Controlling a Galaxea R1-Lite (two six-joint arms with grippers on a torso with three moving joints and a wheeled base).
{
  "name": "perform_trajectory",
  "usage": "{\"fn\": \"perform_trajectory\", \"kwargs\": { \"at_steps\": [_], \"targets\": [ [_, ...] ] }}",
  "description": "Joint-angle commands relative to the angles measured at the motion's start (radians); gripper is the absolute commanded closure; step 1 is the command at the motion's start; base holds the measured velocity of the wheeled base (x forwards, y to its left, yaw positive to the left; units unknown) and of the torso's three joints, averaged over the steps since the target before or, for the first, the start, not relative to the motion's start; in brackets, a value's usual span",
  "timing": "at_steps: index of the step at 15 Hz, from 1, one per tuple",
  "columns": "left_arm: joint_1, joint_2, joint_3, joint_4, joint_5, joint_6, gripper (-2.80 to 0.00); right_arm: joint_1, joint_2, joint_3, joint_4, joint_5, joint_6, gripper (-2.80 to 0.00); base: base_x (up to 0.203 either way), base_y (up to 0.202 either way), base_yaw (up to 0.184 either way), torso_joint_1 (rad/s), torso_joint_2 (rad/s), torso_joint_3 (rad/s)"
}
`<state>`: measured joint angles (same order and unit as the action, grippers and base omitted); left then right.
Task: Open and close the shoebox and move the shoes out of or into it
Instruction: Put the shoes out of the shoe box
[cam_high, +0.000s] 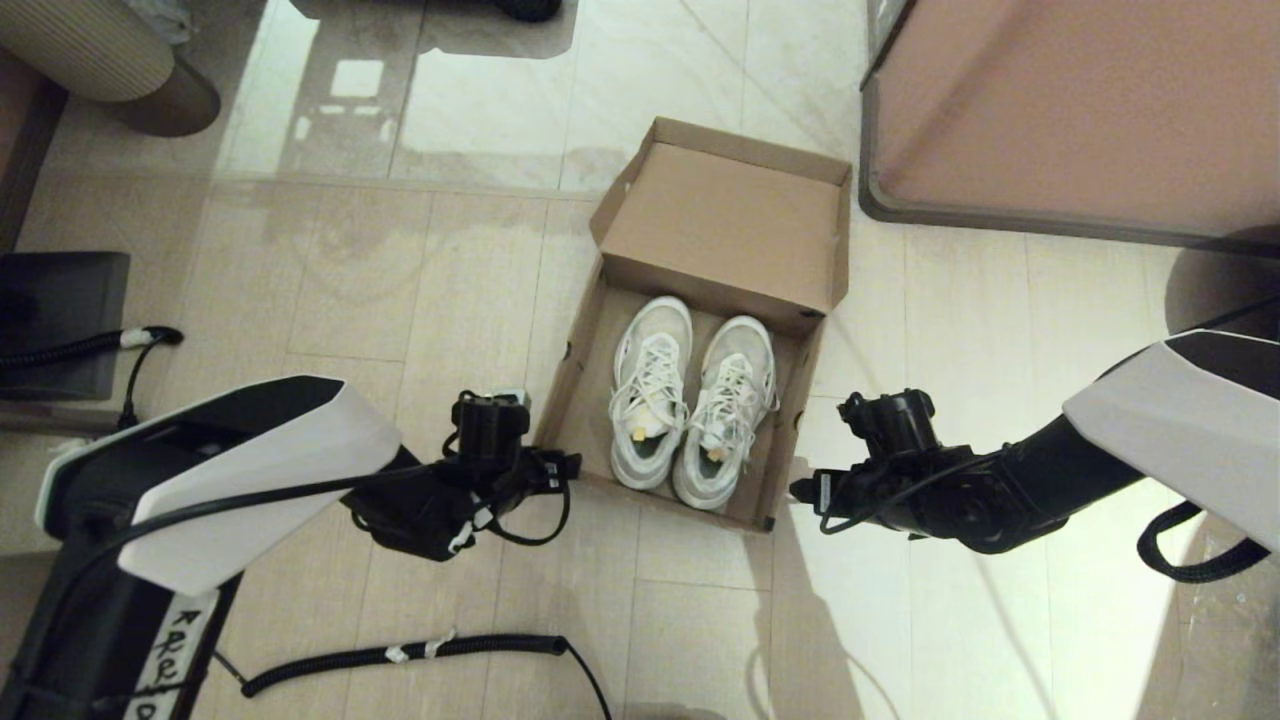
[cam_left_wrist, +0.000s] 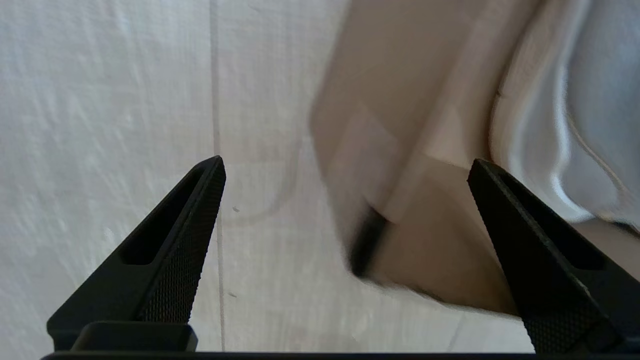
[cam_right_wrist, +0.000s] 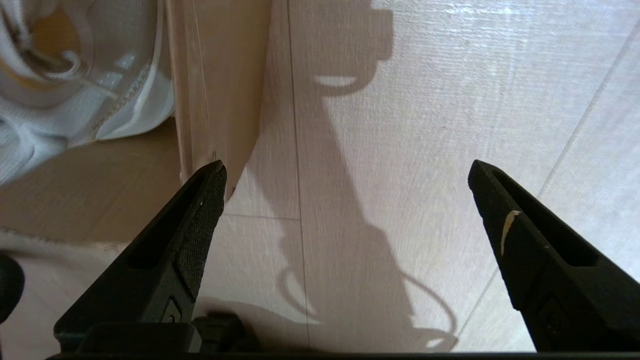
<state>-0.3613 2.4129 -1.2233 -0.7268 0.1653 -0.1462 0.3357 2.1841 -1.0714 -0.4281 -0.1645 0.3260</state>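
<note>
the shoebox (cam_high: 700, 330) sits on the tiled floor (cam_high: 380, 290) between the two arms, lid (cam_high: 735, 215) thrown back and standing up from the far edge, with the shoes (cam_high: 690, 400) lying side by side inside, toes toward the lid and heels at the near wall. the left gripper (cam_high: 560, 470) hangs just beside the box's near left corner, jaws spread wide and empty; in its wrist view the corner of the box (cam_left_wrist: 400, 200) and a shoe sole (cam_left_wrist: 560, 125) show between the fingers (cam_left_wrist: 190, 235). the right gripper (cam_high: 805, 492) hangs just beside the near right corner, likewise spread and holding nothing, one finger (cam_right_wrist: 195, 235) close to the cardboard wall (cam_right_wrist: 215, 90). judged by look, the box is light, thin cardboard that will flex or slide if pushed on one side, so the lid is best taken at its free front edge. the shoes appear light but bulky, with soft mesh uppers and firm thick soles; the heel collar or the sole sidewall offers the surest hold, and the laces may snag.
</note>
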Motion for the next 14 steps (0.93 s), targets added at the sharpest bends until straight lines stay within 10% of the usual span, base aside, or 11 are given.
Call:
{"fn": "perform_trajectory", "kwargs": {
  "at_steps": [1, 7, 14],
  "targets": [
    [-0.011, -0.017, 0.044, -0.003, 0.002, -0.001, -2.8, 0.001, -0.049, 0.022, -0.003, -0.001, 0.001, -2.8, 0.0, 0.0, 0.0, 0.0, 0.0, 0.0],
    [-0.129, -0.079, 0.192, -0.009, 0.0, -0.012, -2.8, 0.0, -0.038, 0.042, -0.003, 0.0, 0.003, -2.8, 0.0, 0.0, 0.0, 0.0, 0.0, 0.0],
    [-0.095, -0.153, 0.201, 0.0, 0.003, -0.015, -2.8, 0.029, -0.053, 0.065, -0.008, 0.008, 0.007, -2.8, 0.0, 0.0, 0.0, 0.0, 0.0, 0.0]
  ]
}}
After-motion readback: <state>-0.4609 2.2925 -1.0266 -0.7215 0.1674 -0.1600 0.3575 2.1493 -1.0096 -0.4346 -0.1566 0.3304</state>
